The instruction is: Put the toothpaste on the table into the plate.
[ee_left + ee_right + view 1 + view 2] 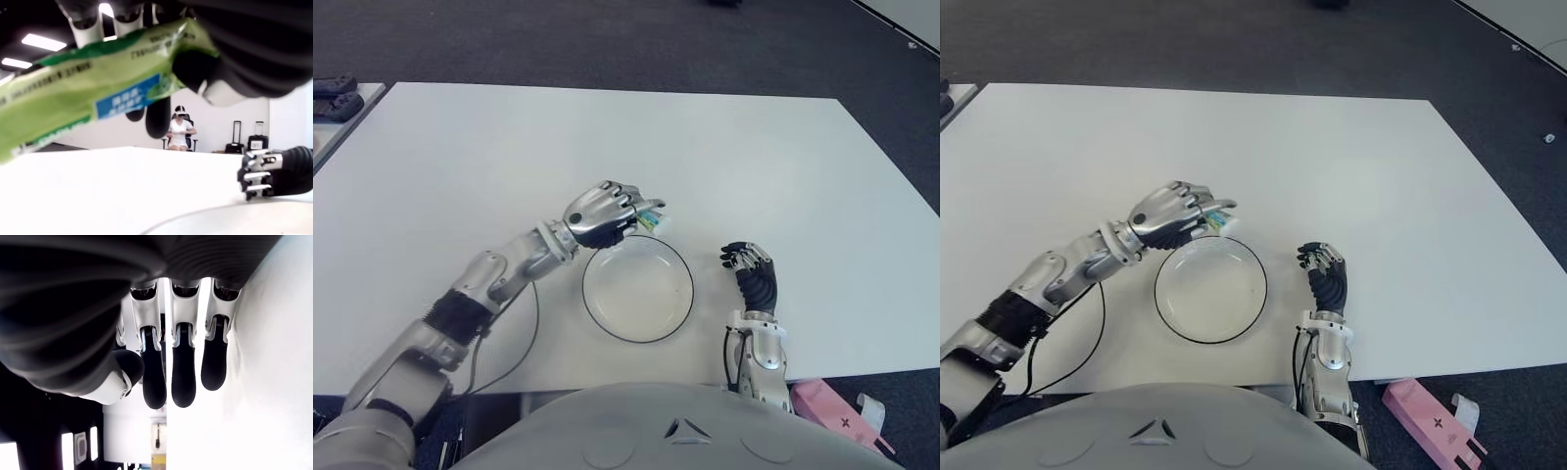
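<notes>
The left robot hand (603, 214) is curled tight around the toothpaste (649, 218). It holds the tube up over the far rim of the plate (679, 311), just right of the rim's middle. A small bit of the tube pokes out past the fingers toward the right. In the left wrist view the toothpaste (93, 90) is a green tube with a blue label, and the dark fingers (244, 54) wrap over it. The tube is up off the worktop (489, 157) there.

The plate is round and white with a dark edge. It sits on the white worktop, close to the near edge, between the two robot hands. Nothing lies in it.

The right robot hand (750, 266) is just to the right of the plate, near the worktop's near edge. Its fingers (183, 362) are half curled, and they hold nothing.

A black cable (514, 367) runs by the left arm across the near part of the worktop. A pink box (1427, 421) lies on the dark floor (607, 49), past the near right edge. In the left wrist view, a person (179, 131) sits on a chair far away.
</notes>
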Available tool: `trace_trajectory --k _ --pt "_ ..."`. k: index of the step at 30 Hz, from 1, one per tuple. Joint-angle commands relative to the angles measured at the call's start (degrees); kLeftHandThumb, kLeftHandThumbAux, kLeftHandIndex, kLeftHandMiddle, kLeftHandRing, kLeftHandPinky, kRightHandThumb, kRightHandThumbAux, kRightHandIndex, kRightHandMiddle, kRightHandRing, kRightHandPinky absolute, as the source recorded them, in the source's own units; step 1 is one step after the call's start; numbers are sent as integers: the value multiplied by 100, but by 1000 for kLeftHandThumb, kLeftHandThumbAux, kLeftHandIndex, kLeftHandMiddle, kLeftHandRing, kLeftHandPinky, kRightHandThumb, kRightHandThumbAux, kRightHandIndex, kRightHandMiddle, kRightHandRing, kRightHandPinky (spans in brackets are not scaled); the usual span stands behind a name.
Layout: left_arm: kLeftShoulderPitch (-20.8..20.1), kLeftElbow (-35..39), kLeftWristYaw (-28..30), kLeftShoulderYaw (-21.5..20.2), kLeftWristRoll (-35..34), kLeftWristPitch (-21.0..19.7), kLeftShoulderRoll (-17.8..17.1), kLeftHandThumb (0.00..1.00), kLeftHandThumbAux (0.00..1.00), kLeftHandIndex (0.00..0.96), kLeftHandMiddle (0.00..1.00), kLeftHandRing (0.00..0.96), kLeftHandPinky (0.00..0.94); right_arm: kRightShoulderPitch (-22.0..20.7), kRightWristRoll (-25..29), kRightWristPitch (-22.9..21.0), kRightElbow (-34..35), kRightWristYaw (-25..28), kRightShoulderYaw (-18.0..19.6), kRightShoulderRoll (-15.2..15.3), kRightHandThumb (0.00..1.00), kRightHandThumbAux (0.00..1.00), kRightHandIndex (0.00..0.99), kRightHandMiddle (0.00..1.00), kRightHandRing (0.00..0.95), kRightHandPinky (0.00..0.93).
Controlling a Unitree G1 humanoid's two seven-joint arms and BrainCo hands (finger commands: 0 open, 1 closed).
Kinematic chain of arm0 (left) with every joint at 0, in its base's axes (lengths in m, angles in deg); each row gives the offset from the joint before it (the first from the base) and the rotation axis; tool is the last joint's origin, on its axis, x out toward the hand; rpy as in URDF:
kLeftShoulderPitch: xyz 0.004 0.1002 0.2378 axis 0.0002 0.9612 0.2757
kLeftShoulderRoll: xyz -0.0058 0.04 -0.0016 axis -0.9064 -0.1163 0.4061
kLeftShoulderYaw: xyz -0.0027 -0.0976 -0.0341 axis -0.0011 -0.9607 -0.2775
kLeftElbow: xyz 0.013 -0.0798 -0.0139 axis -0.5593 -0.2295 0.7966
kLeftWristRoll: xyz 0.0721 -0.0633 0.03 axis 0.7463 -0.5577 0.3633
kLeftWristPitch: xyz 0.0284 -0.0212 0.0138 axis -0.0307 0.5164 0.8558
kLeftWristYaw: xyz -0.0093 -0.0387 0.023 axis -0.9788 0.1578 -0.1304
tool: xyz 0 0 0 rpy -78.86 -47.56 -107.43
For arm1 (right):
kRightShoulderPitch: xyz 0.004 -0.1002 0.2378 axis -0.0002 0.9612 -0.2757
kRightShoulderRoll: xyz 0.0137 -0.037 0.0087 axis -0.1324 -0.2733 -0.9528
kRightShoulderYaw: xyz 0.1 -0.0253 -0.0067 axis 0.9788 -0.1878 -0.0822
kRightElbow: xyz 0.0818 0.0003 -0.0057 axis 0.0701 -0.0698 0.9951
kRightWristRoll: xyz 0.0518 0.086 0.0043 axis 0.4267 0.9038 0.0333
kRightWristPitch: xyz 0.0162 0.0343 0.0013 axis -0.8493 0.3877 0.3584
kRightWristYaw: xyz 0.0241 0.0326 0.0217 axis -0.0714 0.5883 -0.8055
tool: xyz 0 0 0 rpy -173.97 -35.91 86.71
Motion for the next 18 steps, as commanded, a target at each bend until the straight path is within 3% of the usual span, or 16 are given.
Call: trace_trajectory --k 1,12,18 --pt "-126 -320 -395 341 620 -21 92 849 669 406 571 880 894 22 -21 -125 -62 -36 -19 -38 710 727 429 487 484 482" --pt "-290 -535 -1277 902 1515 -143 219 852 665 427 607 886 897 101 -6 -92 19 -18 -13 -39 709 727 429 493 498 500" --pt "-493 -1601 -1576 1466 2010 -412 445 848 666 422 589 879 890 156 -21 -35 18 9 -7 -2 708 727 429 495 495 491"
